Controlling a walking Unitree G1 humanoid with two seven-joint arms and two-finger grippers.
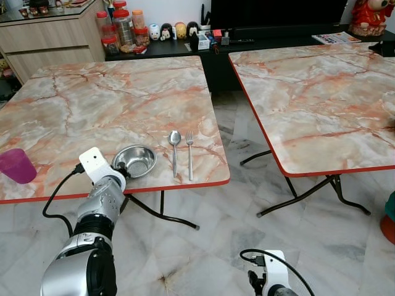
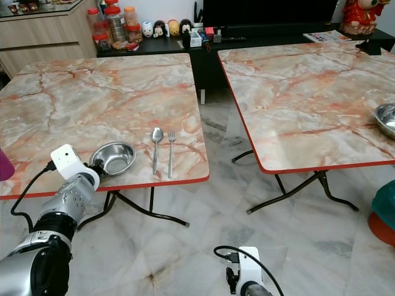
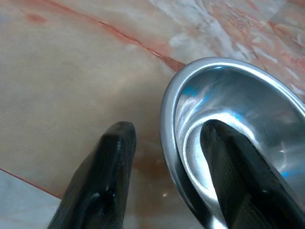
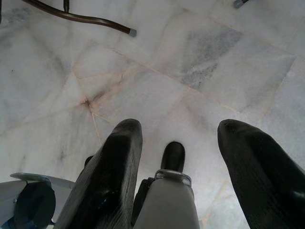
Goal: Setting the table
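Steel bowl (image 1: 134, 160) straddled at its rim by the left claw (image 3: 167, 157) near the tabletop (image 1: 92, 105) front edge.
One finger is seen inside, one outside, parted; spoon (image 1: 174, 151) and fork (image 1: 189, 154) lie beside it. The right claw (image 4: 178, 157) hangs spread over the floor.

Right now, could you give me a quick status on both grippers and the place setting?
Left gripper open, straddling steel bowl rim. Right gripper open, idle over floor. Spoon and fork beside bowl, nothing blocking.
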